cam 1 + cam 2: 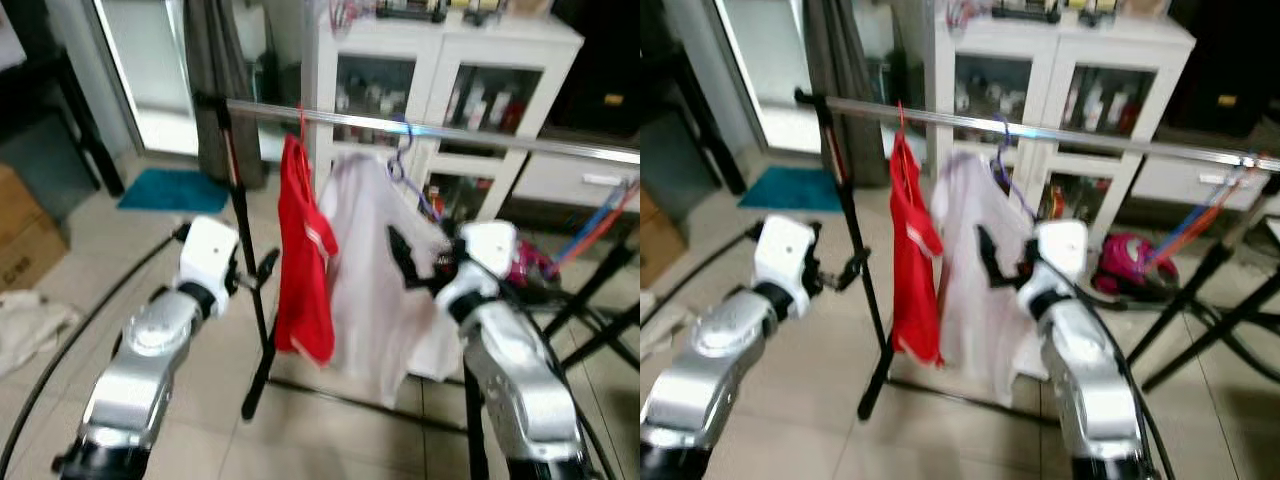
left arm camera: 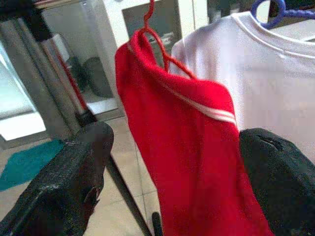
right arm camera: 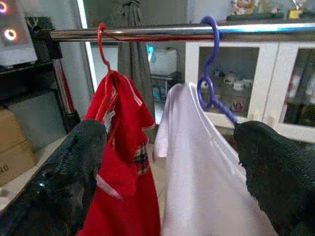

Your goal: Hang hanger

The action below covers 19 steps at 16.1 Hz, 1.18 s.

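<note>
From my head camera, a red shirt (image 1: 303, 262) and a white shirt (image 1: 378, 270) hang side by side on the metal rail (image 1: 440, 131), the white one on a blue hanger (image 1: 405, 165). My left wrist view: left gripper (image 2: 172, 191) wide open, holding nothing. Right wrist view: right gripper (image 3: 172, 167) open, empty, before both hooks.

Hardly any lettering can be read here. The brown cardboard box (image 1: 22, 240) on the floor at the robot's left carries dark printed marks on its side — too small and blurred to make out. The bottles behind the white cabinet's glass doors (image 1: 375, 92) show labels — equally illegible.
</note>
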### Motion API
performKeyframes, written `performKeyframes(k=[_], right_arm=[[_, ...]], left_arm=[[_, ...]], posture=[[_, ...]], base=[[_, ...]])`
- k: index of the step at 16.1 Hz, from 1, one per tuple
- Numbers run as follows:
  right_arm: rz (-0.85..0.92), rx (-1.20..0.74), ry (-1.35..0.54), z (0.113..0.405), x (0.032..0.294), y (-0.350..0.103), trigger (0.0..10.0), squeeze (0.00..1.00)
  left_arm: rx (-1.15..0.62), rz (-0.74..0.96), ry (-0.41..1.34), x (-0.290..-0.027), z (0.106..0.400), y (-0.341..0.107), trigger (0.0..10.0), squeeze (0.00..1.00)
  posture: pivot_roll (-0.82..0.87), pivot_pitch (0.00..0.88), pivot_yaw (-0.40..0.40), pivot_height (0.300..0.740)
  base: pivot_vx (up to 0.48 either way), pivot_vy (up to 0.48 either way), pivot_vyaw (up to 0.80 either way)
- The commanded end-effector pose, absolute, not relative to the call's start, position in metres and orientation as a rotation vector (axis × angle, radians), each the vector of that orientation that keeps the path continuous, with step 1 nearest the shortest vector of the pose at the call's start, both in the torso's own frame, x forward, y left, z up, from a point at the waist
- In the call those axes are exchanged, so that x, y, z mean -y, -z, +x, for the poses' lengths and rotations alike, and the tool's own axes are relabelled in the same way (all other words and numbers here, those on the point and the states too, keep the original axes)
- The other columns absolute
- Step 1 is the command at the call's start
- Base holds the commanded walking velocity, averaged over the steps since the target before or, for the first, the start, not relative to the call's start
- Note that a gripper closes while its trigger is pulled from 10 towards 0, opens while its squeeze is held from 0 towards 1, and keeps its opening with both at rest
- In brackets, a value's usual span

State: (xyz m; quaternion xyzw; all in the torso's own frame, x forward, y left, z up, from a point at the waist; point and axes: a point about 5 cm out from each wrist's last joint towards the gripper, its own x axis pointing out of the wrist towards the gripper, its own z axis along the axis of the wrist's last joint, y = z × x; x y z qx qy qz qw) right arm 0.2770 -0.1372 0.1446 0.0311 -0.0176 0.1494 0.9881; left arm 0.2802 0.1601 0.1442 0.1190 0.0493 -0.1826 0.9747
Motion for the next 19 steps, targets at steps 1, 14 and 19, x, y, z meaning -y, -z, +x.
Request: performKeyframes(k=[1,14,19], right_arm=[[0.037,0.081,-0.298,0.278,0.142,-0.155,10.0,0.0],[-0.076,-0.125,-0.42,0.363,0.126,-0.184,10.0,0.0],[-0.05,-0.21,-0.35,0.395,0.146,-0.178,10.0,0.0]], left_arm=[[-0.072,0.248,0.421,-0.149,0.281,-0.15,10.0,1.0],[-0.16,0.302,0.891,-0.133,0.253,-0.157,10.0,0.0],[-0.167,0.304,0.9,-0.132,0.251,-0.157,10.0,0.0]], posture=[[0.12,0.0,0.009,0.74],[0.11,0.0,-0.011,0.74],[0.13,0.0,-0.032,0.74]], base=[[0.345,0.0,0.0],[0.0,0.0,0.0],[0.0,0.0,0.0]])
